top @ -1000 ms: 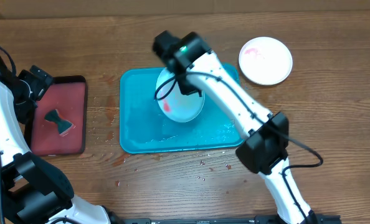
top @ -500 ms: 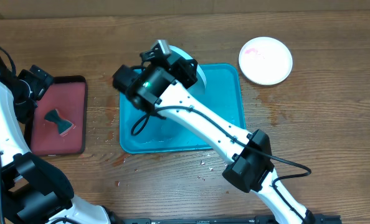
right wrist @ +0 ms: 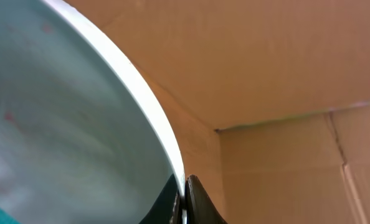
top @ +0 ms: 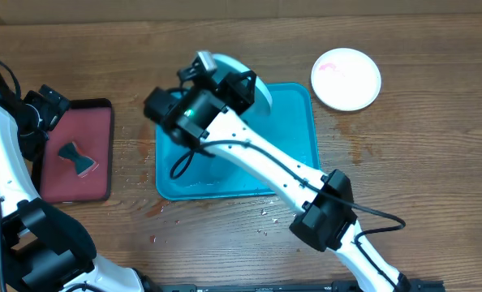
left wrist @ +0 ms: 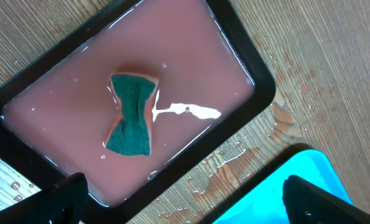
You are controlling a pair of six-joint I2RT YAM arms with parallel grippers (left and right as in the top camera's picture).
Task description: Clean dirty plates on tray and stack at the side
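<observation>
A black-rimmed pinkish-red tray (top: 91, 130) is lying at the left of the wooden worktop (top: 436, 162), holding pink liquid. A green bow-shaped sponge (left wrist: 131, 114) is resting in it. Water droplets (left wrist: 235, 158) are wetting the worktop just beside it.

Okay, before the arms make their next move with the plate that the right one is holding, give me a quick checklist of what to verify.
1. Right jaws pinching the mint plate by its rim: ok.
2. That plate clean: not ok, faint reddish specks show on it.
3. Sponge lying free in the red tray: ok.
4. Left jaws open and empty: ok.
5. White plate clean: not ok, red smear on it.
</observation>
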